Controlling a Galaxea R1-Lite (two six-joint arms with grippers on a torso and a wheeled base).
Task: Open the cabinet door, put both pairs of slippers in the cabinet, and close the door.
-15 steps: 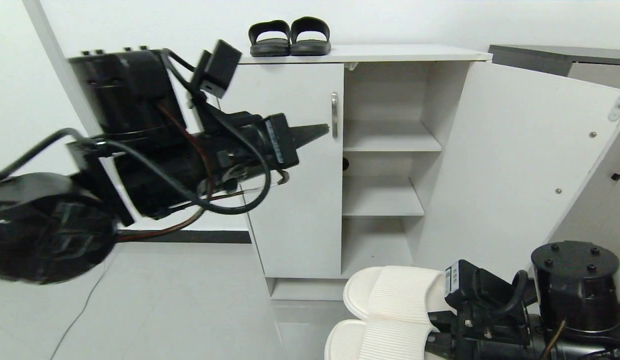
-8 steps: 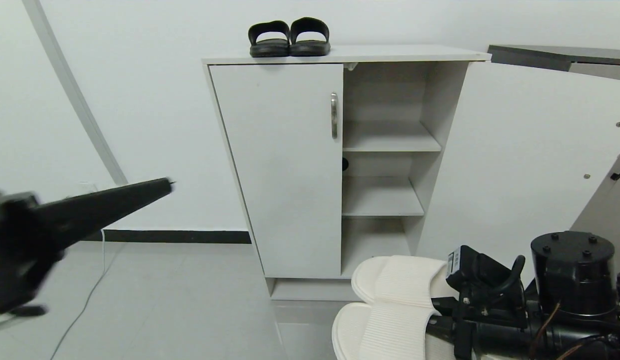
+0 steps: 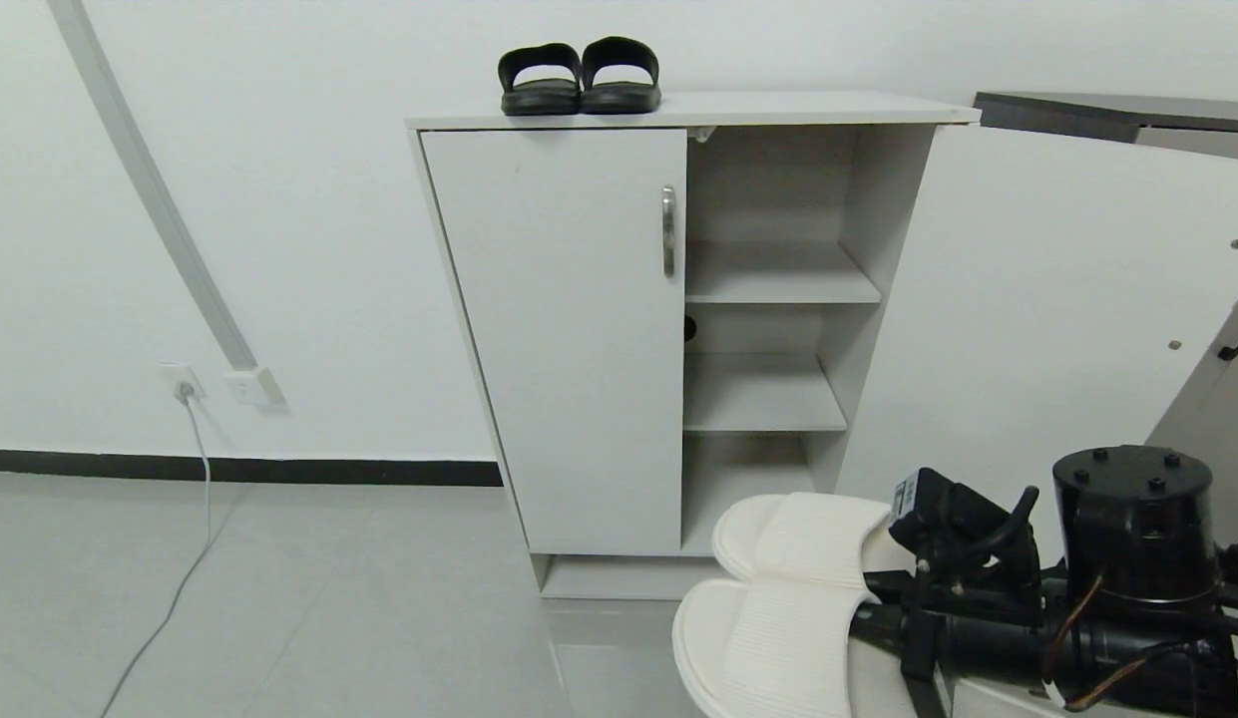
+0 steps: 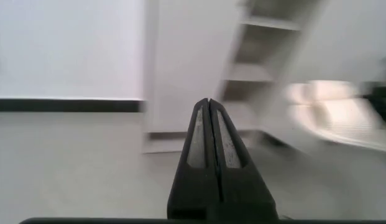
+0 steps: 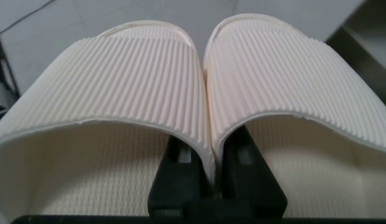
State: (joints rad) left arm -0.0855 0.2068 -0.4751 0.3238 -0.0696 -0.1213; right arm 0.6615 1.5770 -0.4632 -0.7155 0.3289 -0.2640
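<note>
And the right gripper [image 5: 210, 163] pinched the white slippers [image 3: 788, 588] by their inner straps, low before the open cabinet [image 3: 554, 339]; the left gripper [image 4: 209, 134] had its fingers together; 1 pinch on 2 slippers could slip.

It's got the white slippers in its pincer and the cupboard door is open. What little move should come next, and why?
Probably carry the white slippers forward toward the lower shelf of the cabinet. The right pincer is shut on both slippers where their inner sides meet, the door stands wide open, and the pair hangs just in front of the opening.
</note>
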